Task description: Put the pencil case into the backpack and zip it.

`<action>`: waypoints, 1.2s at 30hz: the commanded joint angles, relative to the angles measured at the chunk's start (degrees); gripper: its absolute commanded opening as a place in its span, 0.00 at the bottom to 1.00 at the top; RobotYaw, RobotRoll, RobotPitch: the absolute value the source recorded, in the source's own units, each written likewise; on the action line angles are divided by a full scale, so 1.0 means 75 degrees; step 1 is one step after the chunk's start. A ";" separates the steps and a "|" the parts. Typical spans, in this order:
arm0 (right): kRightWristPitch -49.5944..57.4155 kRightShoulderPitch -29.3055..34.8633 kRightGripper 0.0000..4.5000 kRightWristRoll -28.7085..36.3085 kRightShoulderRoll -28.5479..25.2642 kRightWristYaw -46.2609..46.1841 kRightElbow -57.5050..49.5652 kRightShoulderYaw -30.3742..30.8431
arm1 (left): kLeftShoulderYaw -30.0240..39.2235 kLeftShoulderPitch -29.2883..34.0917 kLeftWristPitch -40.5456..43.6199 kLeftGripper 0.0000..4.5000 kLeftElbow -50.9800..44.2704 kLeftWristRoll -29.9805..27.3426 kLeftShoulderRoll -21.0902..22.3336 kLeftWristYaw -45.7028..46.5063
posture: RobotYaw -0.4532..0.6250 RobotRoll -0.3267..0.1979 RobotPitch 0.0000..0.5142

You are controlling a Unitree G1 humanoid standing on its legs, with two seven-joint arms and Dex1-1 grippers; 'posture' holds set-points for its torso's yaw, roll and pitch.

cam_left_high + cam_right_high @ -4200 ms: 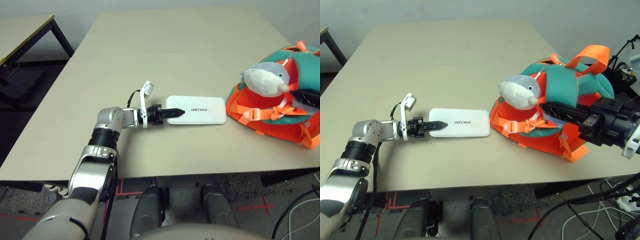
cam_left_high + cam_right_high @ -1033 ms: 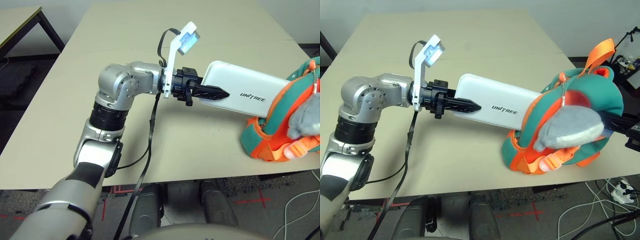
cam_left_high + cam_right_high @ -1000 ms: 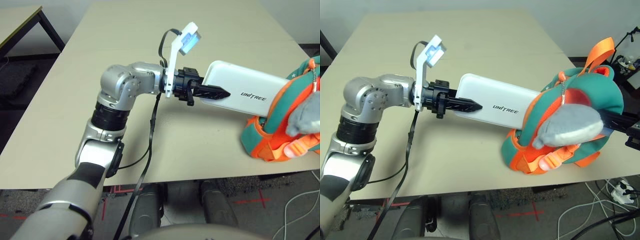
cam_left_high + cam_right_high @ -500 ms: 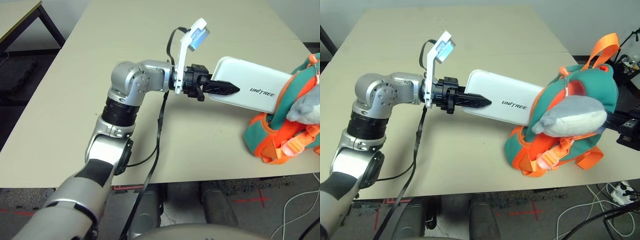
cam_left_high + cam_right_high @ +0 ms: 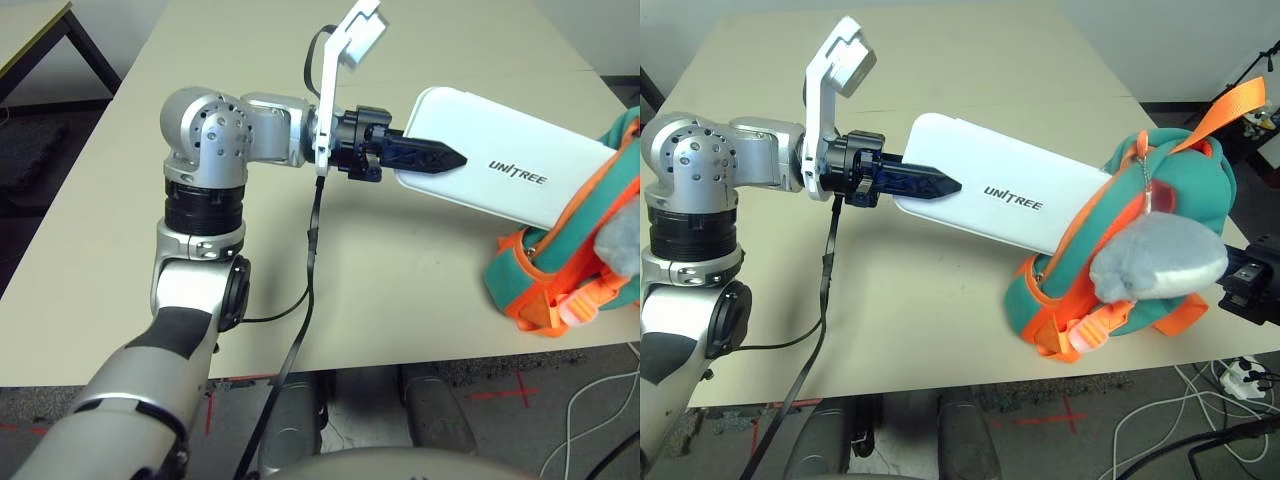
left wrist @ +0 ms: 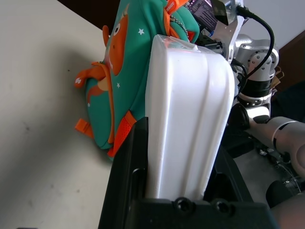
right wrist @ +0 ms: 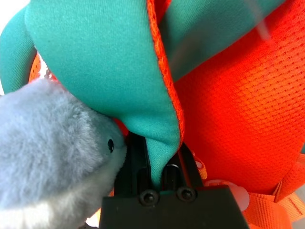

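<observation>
Right now the left gripper [image 5: 425,158] pinches the white pencil case [image 5: 505,175] aloft, its far end entering the teal backpack [image 5: 1170,180]; the right gripper [image 7: 155,179] clamps the opening's edge. Next: push deeper, I'd say.

Two head cameras look down and forward from above the table [image 5: 120,200]; the left eye sits a touch further left, so the backpack [image 5: 560,270] is cut by its right edge, while the right eye takes in the whole backpack at centre right. Both share the left arm at frame left and the pencil case [image 5: 1010,200] crossing the middle. The left wrist camera rides right behind the left gripper [image 6: 176,162], staring along the case, which fills the centre, with the backpack beyond at upper left. The right wrist camera is pressed close against the bag: teal fabric, orange mesh and the grey plush shark [image 7: 47,152] fill the frame, right gripper [image 7: 155,167] at bottom centre.
</observation>
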 commanded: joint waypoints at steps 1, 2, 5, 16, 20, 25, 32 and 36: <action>-0.0197 0.0088 0.00 0.0017 -0.0053 0.0179 -0.0048 -0.0169 | 0.0223 -0.0119 0.0125 0.30 -0.0482 -0.0735 -0.0393 -0.0060 | 0.31 0.62 0.41; -0.0195 0.0070 0.00 0.0019 -0.0084 0.0184 -0.0026 -0.0158 | 0.0200 -0.0086 0.0122 0.30 -0.0495 -0.0724 -0.0437 0.0006 | 0.31 0.62 0.42; -0.0195 -0.0077 0.00 0.0070 -0.0167 0.0155 0.0029 -0.0063 | 0.0169 -0.0035 0.0155 0.30 -0.0486 -0.0712 -0.0572 0.0159 | 0.31 0.62 0.42; -0.0416 -0.0350 0.00 0.0215 0.0423 -0.0218 -0.0300 0.0311 | 0.0520 -0.0145 0.0699 0.30 -0.0492 -0.1006 -0.0750 0.0513 | 0.31 0.62 0.35; -0.0504 -0.0380 0.00 0.0304 0.0739 -0.0482 -0.0577 0.0400 | 0.0550 -0.0098 0.0874 0.30 -0.0602 -0.1004 -0.0928 0.0710 | 0.30 0.62 0.30; -0.0563 -0.0451 0.00 0.0504 0.1078 -0.0894 -0.1039 0.0460 | 0.0471 -0.0184 0.0783 0.30 -0.0526 -0.0883 -0.0861 0.0743 | 0.28 0.62 0.26; -0.0714 -0.0371 0.00 0.0655 0.1409 -0.1425 -0.1528 0.0549 | 0.0465 -0.0350 0.0597 0.30 -0.0186 -0.0791 -0.0257 0.0413 | 0.25 0.62 0.22; -0.0840 -0.0330 0.00 0.0740 0.1562 -0.1706 -0.1757 0.0513 | 0.0344 -0.0509 0.0386 0.30 0.0159 -0.0700 0.0113 0.0161 | 0.24 0.62 0.19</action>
